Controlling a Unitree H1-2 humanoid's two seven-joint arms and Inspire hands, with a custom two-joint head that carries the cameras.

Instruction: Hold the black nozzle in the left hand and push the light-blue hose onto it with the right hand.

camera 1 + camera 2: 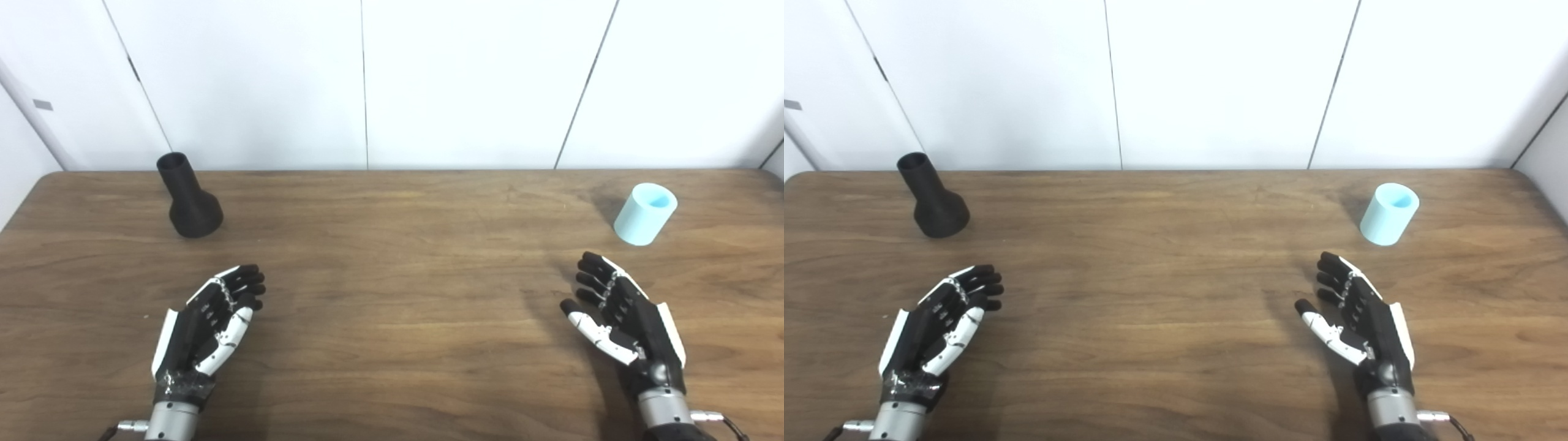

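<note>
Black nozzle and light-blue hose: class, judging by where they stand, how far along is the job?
Nothing looks done yet. The black nozzle stands on the table at far left, the light-blue hose at far right, well apart. Left hand and right hand are open, fingers empty. Left to do: both pickups, then pushing the hose on.

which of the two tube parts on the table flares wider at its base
The black plastic nozzle at far left: narrow neck, wide base. The light-blue hose piece is a plain straight cylinder.
</note>
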